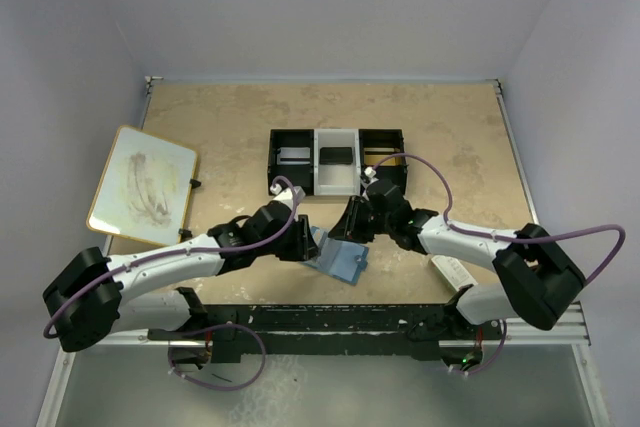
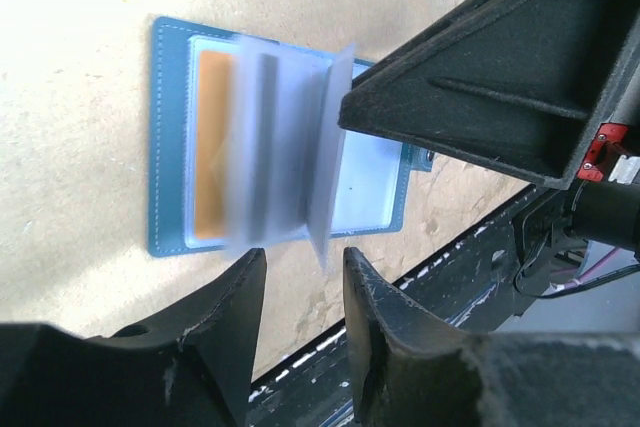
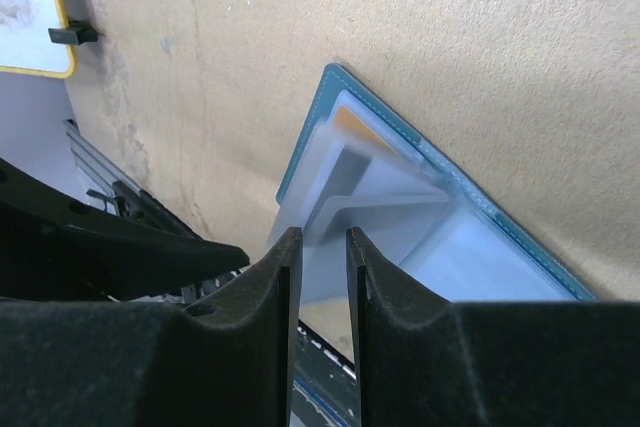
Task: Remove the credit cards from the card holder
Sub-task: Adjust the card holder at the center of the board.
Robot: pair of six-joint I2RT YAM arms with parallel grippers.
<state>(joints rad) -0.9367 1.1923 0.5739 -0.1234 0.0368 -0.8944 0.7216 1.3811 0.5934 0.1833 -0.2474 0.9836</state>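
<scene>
Two black fingers of the left gripper fill the bottom of its own view. They stand apart and hold nothing. The corner of one see-through leaf hangs just at the gap. Behind them the blue card holder lies open and flat on the tan table, near the front edge, between the two grippers. A gold card sits in a pocket on one page. More clear leaves stand up from the middle, all blurry. The right gripper has its fingers close together with only a thin gap. A pale leaf runs down to that gap, but I cannot tell if it is pinched. From above, a black-and-white tray sits farther back on the table. A white board with a yellow rim lies at the left, and a small white box lies beside the right arm
</scene>
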